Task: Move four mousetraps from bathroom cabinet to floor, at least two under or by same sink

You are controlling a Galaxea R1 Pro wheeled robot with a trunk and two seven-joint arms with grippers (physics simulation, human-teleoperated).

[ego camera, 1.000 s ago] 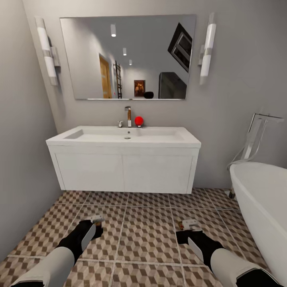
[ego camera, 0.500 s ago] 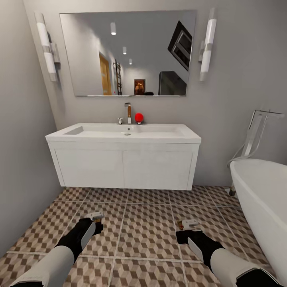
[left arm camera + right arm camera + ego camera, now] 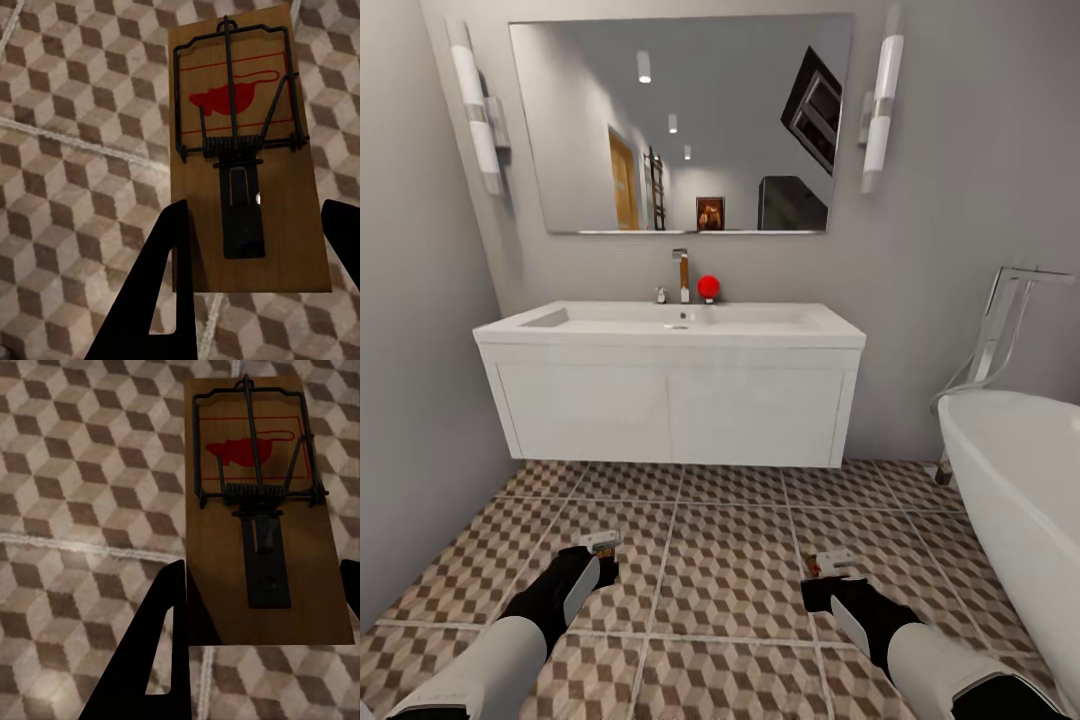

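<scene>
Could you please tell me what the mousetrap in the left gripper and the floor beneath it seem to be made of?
The mousetrap: a matte wooden board, judging by its brown grain, with dark, probably metal, wire and spring. The bathroom floor: apparently matte ceramic tile, given its pale grout lines and printed cube pattern.

No lettering is readable; each mousetrap bears only a red mouse-shaped emblem between red lines.

A mousetrap sits clamped between black fingers — cube-patterned bathroom floor beneath.
</scene>
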